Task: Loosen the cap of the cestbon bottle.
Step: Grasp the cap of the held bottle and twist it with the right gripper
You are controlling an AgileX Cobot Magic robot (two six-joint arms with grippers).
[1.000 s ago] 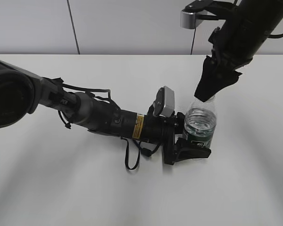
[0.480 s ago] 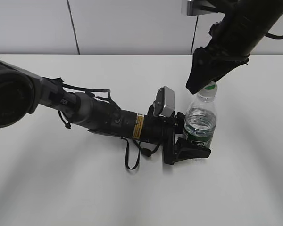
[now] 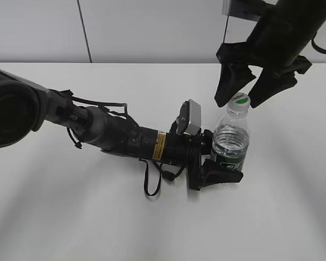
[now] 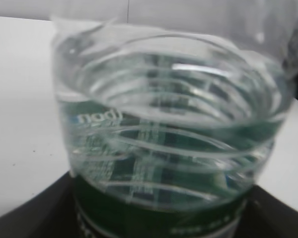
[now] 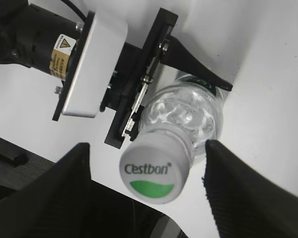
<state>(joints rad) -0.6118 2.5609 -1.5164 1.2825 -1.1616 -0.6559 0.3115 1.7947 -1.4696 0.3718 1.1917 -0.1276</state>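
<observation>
While the cestbon bottle (image 3: 231,142) stands upright on the white table (image 3: 70,217), the left gripper (image 3: 221,169) lies low w/ its fingers clamped round the bottle's lower body at the green label. Right gripper (image 3: 240,98) hangs just above the cap (image 3: 239,101), fingers (image 3: 228,87) spread wide either side & not touching it. Cap sits on the neck, white top w/ green patch facing up.

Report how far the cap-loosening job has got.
Done: the left hand has the cestbon bottle clamped upright at its base on the table.
In hand: the right hand sits open, fingers either side of the cap, not gripping it.
Left: whether the cap is loosened cannot be told; it sits on the neck.
</observation>
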